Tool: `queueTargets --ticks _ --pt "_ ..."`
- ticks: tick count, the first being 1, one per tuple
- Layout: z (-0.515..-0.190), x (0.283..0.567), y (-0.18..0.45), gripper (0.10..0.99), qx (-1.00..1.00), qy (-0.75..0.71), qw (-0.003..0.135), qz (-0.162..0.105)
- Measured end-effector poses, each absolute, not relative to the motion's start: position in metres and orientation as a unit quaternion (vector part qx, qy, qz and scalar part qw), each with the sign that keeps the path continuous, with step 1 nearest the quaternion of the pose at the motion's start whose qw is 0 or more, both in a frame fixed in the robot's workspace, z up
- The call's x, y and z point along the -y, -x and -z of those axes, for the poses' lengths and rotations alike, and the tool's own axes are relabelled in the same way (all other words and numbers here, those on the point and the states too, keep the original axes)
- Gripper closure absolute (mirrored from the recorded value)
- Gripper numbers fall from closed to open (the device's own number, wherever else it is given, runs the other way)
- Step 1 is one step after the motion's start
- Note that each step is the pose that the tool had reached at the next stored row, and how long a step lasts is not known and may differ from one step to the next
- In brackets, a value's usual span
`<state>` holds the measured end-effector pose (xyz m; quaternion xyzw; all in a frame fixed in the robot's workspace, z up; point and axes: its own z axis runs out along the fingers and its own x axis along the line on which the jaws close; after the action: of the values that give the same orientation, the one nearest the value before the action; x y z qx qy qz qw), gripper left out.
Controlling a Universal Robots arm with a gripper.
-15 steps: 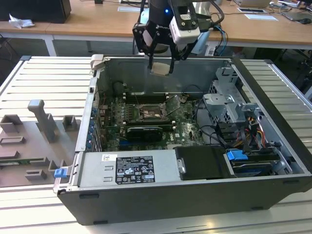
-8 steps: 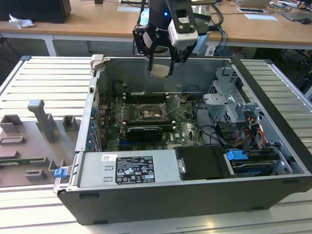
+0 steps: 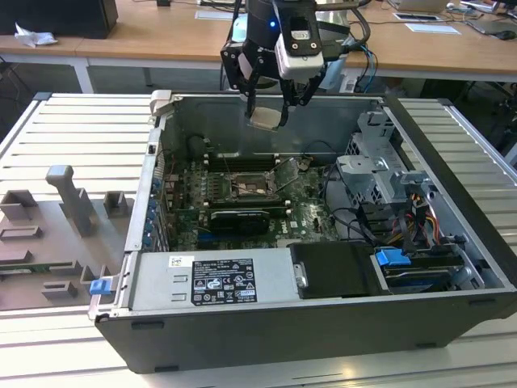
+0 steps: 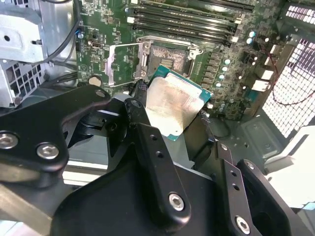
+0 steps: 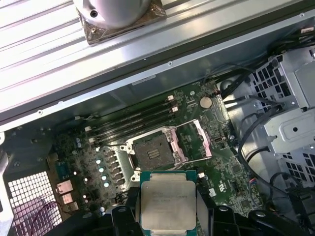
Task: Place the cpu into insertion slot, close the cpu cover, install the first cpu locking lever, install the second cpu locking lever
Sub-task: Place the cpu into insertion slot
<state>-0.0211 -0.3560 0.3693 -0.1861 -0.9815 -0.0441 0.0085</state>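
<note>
Tool [image 3: 266, 113] clamped on the cpu [image 3: 265, 120], one finger on each of two opposite edges, closed just to chip width. Chip hangs high over the open computer case [image 3: 242, 339], well above the green board [image 3: 311, 212]. In the first wrist view it sits near the insertion slot [image 5: 153, 153] but not over it. Slot bare, dark centre showing; cpu cover [image 5: 194, 140] swung open beside it. Step in hand, as I judge: carrying the chip to the slot. Placing it calls for squaring its edges to the socket rim and a level descent. Metal top faces up toward my wrist, contacts down. Near-square, so no real long axis; edges look skewed to the slot's
</note>
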Motion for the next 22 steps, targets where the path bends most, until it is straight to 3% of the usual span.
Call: queueTargets --ticks 22 --pt "-0.3659 0.3560 0.0211 0.545 0.960 0.277 0.003 0.040"
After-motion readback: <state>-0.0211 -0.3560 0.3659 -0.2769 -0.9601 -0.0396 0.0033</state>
